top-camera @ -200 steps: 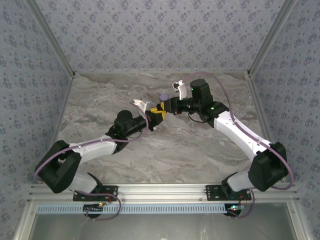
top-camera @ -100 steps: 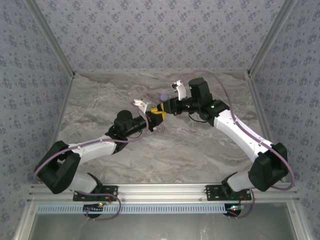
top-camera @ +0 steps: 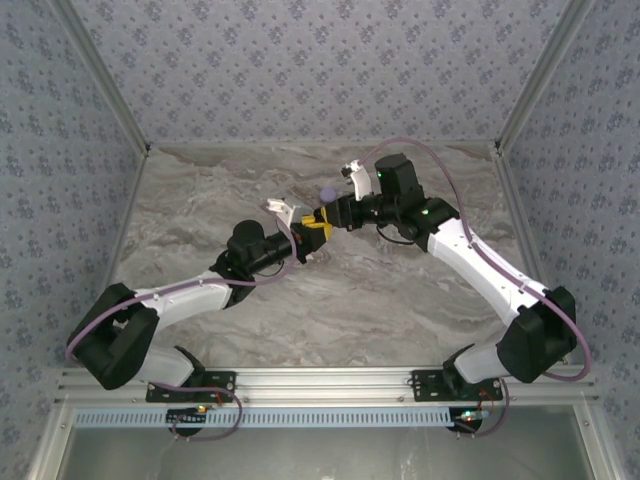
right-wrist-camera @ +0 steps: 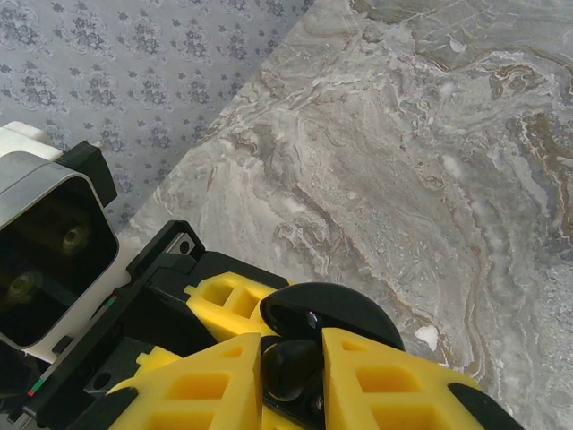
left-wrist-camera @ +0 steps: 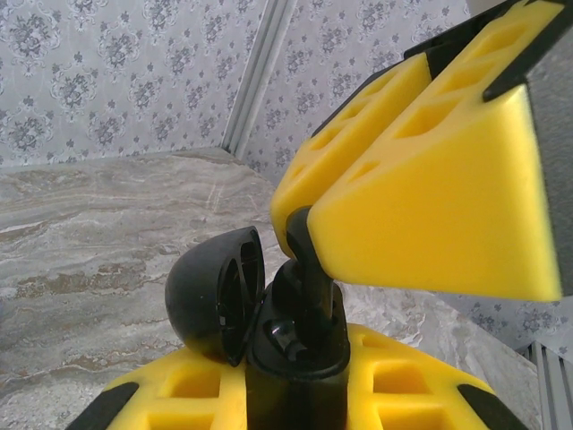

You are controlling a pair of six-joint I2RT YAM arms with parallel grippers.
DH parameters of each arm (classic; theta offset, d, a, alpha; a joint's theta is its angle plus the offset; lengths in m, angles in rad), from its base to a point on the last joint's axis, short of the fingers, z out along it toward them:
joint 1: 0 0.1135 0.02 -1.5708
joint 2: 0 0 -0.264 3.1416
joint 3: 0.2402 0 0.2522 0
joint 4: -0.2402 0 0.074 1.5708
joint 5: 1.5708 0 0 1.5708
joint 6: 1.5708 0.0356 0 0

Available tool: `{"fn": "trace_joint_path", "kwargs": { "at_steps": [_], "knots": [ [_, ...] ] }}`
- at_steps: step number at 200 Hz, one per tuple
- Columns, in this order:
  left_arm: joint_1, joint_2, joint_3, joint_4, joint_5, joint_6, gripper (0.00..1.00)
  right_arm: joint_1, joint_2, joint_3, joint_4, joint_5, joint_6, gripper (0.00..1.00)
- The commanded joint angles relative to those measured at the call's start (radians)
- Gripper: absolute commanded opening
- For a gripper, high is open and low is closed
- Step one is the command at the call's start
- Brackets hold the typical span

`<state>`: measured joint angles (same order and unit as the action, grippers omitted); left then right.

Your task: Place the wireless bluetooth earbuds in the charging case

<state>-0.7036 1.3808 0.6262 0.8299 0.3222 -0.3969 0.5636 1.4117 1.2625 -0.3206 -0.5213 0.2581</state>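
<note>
Left wrist: L claw (left-wrist-camera: 295, 363) clamps black pod (left-wrist-camera: 213, 296), R claw (right-wrist-camera: 292, 351) pinches black bit (right-wrist-camera: 288, 372).

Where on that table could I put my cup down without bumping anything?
Bare table: the left side between wall and left arm, and the near middle between the two arms. Crowded at the centre, where left hand and right hand meet on a black case, lilac case just behind.

Glossy black plastic clamshell (left-wrist-camera: 215, 294), matt yellow fingers (left-wrist-camera: 430, 197), smooth marble-look table (right-wrist-camera: 430, 161).
</note>
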Motion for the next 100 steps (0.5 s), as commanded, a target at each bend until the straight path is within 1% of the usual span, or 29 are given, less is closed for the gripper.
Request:
{"fn": "trace_joint_path", "kwargs": {
  "at_steps": [1, 55, 100],
  "knots": [
    [-0.005, -0.043, 0.037, 0.034, -0.025, 0.021, 0.20, 0.026, -0.013, 0.036, -0.071, -0.004, -0.034, 0.23],
    [-0.004, -0.049, 0.029, 0.034, -0.017, 0.033, 0.20, 0.028, -0.015, 0.044, -0.086, 0.067, -0.029, 0.21],
    [-0.005, -0.060, 0.021, 0.049, -0.025, 0.042, 0.20, 0.028, -0.016, 0.058, -0.111, 0.067, -0.030, 0.22]
  ]
}}
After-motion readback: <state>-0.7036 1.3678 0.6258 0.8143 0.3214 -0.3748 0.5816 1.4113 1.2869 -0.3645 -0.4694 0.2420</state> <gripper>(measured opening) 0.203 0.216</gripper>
